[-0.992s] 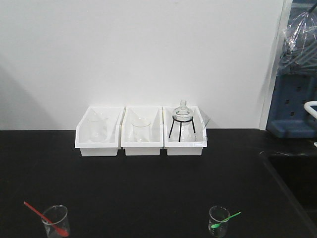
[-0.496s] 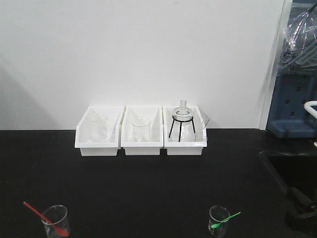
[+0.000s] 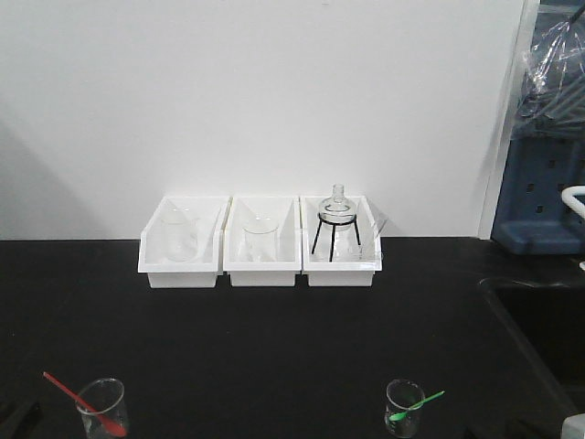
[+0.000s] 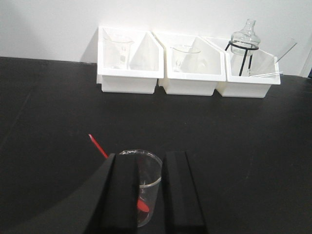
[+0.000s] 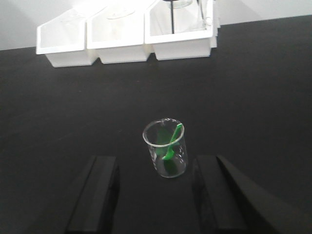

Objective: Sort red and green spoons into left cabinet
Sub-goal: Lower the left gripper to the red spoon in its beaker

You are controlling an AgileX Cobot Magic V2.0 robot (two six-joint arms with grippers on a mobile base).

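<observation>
Left wrist, red spoon (image 4: 99, 147) between spread fingers (image 4: 119, 195), right fingers (image 5: 95, 195) spread around green spoon (image 5: 172, 144).

Count's on: 3 white plastic bins, i.e. left bin (image 3: 180, 274), mid bin (image 3: 262, 274), right bin (image 3: 340, 274). Thin plastic spoons, 2 total: 1 red spoon (image 3: 69, 391), 1 bright green spoon (image 3: 425, 400). Clear glass beakers, 4 total: front-left beaker (image 3: 108, 395) and front-right beaker (image 3: 399, 393) w/ 1 spoon apiece, plus 1 left-bin beaker (image 3: 179, 234) and 1 mid-bin beaker (image 3: 260, 241). Round clear glass flask (image 3: 337, 207): 1. Black wire tripod stand (image 3: 320, 233): 1.
</observation>
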